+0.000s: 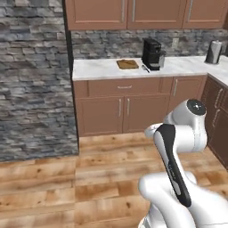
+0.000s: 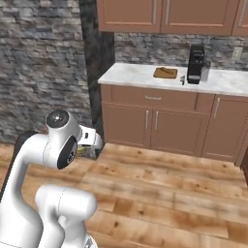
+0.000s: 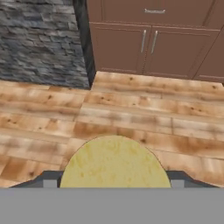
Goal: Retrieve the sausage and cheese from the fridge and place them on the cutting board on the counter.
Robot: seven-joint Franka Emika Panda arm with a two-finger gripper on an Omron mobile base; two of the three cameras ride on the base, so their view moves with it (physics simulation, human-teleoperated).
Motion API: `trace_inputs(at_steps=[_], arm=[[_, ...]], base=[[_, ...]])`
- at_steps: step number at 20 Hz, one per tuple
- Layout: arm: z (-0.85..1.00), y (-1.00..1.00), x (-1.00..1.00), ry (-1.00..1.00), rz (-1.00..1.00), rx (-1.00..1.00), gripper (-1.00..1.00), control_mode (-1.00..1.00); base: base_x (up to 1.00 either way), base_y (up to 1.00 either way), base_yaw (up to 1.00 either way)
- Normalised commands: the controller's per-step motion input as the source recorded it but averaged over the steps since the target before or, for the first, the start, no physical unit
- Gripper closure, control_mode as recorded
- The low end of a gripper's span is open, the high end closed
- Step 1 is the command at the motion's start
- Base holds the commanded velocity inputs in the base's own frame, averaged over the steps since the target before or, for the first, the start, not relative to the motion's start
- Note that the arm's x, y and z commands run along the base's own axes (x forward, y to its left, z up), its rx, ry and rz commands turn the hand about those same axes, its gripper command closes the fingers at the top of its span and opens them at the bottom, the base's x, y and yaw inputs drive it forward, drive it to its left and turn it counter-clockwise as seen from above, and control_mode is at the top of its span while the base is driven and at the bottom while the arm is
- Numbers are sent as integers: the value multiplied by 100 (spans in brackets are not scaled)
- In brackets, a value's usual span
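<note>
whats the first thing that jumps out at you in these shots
In the hand view, a pale yellow cheese looms large between the gripper fingertips, above the wooden floor. Beyond it, the cutting board lies on the white marble counter, left of a black coffee machine.

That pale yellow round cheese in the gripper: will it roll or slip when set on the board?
The pale yellow round cheese looks curved-edged, so it may roll if set on edge. Its mottled surface seems matte, so probably not slippery. The small brown wooden cutting board looks flat, which should help.
</note>
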Motion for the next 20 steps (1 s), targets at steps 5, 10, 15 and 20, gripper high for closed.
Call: trace_inputs(at_steps=[5, 10, 15, 20], arm=[[0, 0, 0, 0, 0, 0, 100, 100], [0, 0, 0, 0, 0, 0, 100, 100], [0, 0, 0, 0, 0, 0, 100, 100], [0, 0, 0, 0, 0, 0, 100, 100]], base=[[78, -11, -8], [87, -14, 0], [85, -19, 0], [86, -30, 0]])
